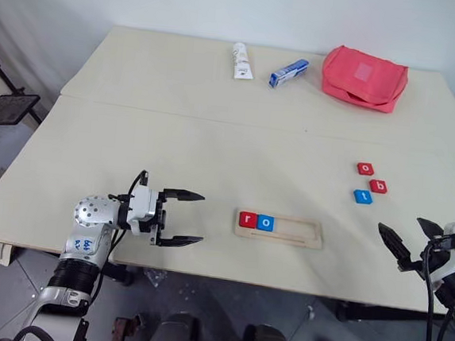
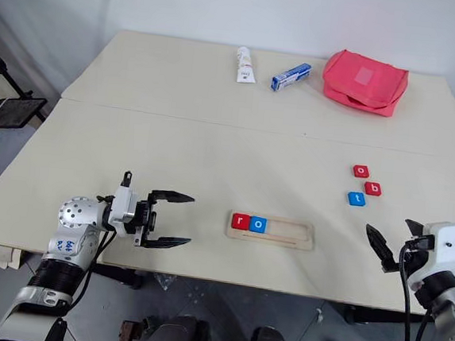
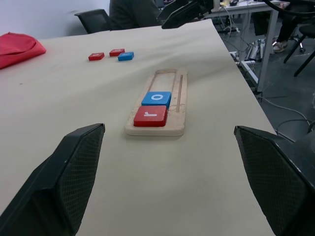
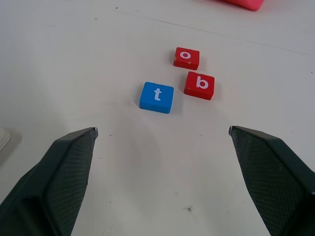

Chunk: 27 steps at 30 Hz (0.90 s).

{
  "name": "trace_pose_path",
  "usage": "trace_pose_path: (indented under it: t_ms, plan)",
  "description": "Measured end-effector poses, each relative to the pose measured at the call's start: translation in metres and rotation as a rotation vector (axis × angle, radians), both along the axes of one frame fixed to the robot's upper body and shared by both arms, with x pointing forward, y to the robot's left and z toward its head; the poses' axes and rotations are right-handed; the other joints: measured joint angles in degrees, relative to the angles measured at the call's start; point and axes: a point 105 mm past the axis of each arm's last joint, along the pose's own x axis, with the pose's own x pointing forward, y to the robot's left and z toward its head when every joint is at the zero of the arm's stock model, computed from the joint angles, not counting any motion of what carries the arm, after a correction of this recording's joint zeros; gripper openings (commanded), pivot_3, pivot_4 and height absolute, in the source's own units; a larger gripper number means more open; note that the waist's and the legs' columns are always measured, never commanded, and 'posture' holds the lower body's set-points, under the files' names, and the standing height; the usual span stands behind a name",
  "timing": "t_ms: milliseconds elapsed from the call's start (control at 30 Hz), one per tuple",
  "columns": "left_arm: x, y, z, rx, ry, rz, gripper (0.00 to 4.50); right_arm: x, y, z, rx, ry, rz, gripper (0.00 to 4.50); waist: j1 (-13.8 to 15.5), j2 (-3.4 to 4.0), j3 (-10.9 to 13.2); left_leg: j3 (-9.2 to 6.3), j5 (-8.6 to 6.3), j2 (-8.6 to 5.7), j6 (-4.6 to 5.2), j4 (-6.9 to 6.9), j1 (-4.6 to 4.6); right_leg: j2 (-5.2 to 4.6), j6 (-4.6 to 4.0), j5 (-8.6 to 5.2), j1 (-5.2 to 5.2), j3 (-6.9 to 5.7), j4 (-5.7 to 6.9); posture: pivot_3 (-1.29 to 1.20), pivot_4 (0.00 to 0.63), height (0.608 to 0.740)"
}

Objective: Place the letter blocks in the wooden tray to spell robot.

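Both grippers hover over the near edge of the beige table [image 1: 175, 134], empty and with their black fingers spread wide. On the robot's left, the left gripper [image 1: 182, 218] points sideways along the table toward the wooden tray [image 1: 294, 229]. On the robot's right, the right gripper [image 1: 406, 237] sits by the near right edge, aimed toward three loose tiles.

At the far side of the table lies a red zipped pouch [image 1: 365, 77]. Beside it, toward the left, rests a blue-and-white box [image 1: 288, 73], and left of that a white tube [image 1: 242, 61].

Near the front edge, between the two grippers, the wooden tray lies lengthwise. Its left end holds two letter blocks side by side, touching: a red r [image 1: 248, 219] and then a blue o [image 1: 265, 222]. The rest of the groove is bare.

Well to the right of the tray and farther back, three blocks sit on the table close together: a red o [image 1: 365, 168] farthest back, a red b [image 1: 378, 186] just nearer, and a blue t [image 1: 362, 197] nearest, beside the b.
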Motion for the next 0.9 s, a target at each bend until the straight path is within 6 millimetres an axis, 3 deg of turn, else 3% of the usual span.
trace_pose_path:
  t_ms: [767, 900]
  plan:
    - [0.0005, -0.0001, 0.0025, 0.006, -0.010, -0.010, 4.47, 0.0005, 0.0015, 0.0005, 0.018, -0.001, 0.009, 4.50, 0.0, 0.00, 0.0, 0.00, 0.00, 0.00, 0.00, 0.00, 0.00, 0.00, 0.00, 0.00, 0.01, 0.00, 0.00, 0.00, 0.150, 0.740]
    - [0.0011, 0.0004, 0.0033, 0.006, -0.016, -0.005, 4.47, 0.0100, -0.0013, 0.0086, 0.024, -0.010, 0.002, 4.50, -0.1, 0.00, 0.0, 0.00, 0.00, 0.01, 0.00, 0.00, 0.00, 0.00, 0.00, 0.00, 0.00, 0.00, 0.00, 0.00, 0.150, 0.740]
